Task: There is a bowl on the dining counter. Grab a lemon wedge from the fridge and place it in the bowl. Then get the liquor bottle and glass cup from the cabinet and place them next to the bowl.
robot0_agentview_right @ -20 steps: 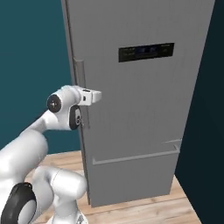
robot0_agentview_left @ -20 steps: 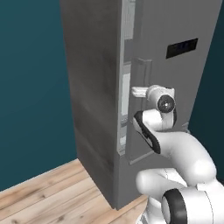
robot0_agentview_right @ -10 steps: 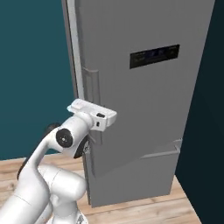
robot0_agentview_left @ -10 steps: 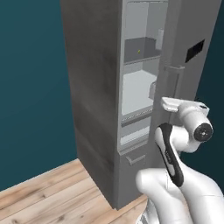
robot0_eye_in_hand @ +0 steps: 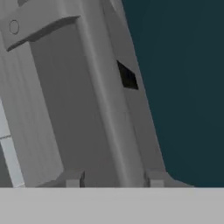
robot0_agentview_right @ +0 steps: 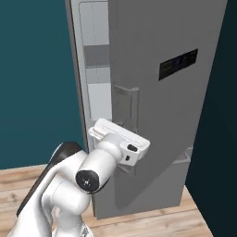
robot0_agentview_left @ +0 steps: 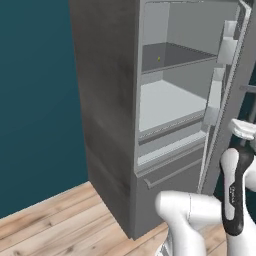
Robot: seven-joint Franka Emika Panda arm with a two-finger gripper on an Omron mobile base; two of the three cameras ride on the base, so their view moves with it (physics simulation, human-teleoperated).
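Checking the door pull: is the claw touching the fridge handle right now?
Cannot tell. In the right base view the claw sits at the handle on the fridge door, but the hand hides the fingertips, so neither contact nor gap shows.

In the left base view the fridge [robot0_agentview_left: 110, 115] fills the centre and upper right; its door [robot0_agentview_left: 235, 100] stands swung open at the right edge, door bins on its inner face; a shelf [robot0_agentview_left: 175, 56] sits upper centre inside, a small item [robot0_agentview_left: 159, 58] on it; the drawer [robot0_agentview_left: 170, 192] lies below; the floor [robot0_agentview_left: 55, 220] spreads lower left; the arm [robot0_agentview_left: 235, 200] rises lower right, before the door.
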